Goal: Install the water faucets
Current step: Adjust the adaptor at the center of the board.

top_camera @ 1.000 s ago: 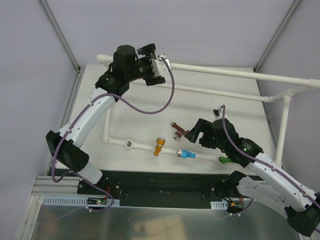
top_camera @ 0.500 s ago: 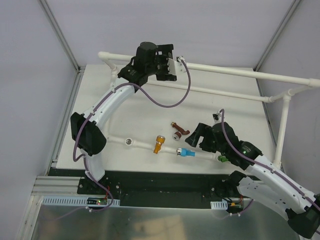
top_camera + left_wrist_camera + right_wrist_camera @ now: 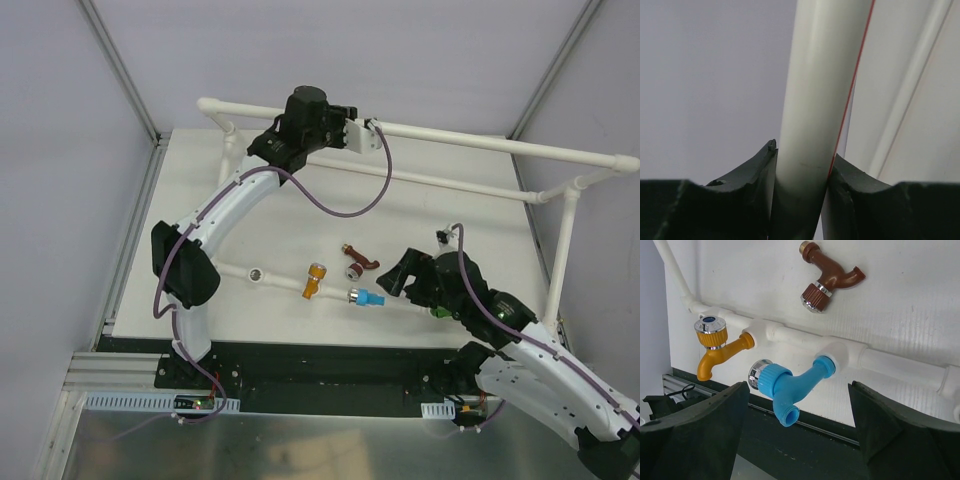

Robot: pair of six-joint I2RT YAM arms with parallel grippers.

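Observation:
The blue faucet (image 3: 785, 390) and the orange faucet (image 3: 715, 347) sit in tees of the low white pipe (image 3: 890, 365). Loose on the table behind them lies the brown faucet (image 3: 827, 280). From above, the blue faucet (image 3: 372, 298), orange faucet (image 3: 316, 280) and brown faucet (image 3: 357, 263) lie mid-table. The green faucet (image 3: 438, 312) peeks out under the right arm. My right gripper (image 3: 797, 386) stands open, its fingers still short of the blue faucet. My left gripper (image 3: 804, 152) is shut on the white pipe frame's top rail (image 3: 820, 75), at the table's far side (image 3: 365, 135).
The white PVC frame (image 3: 560, 155) runs along the back and down the right side of the table. An open tee socket (image 3: 257, 272) sits on the low pipe left of the orange faucet. A black strip (image 3: 320, 365) borders the near table edge.
My left arm swung right along the far rail and its jaws closed on the pipe. My right gripper drifted a little toward the near edge, staying open.

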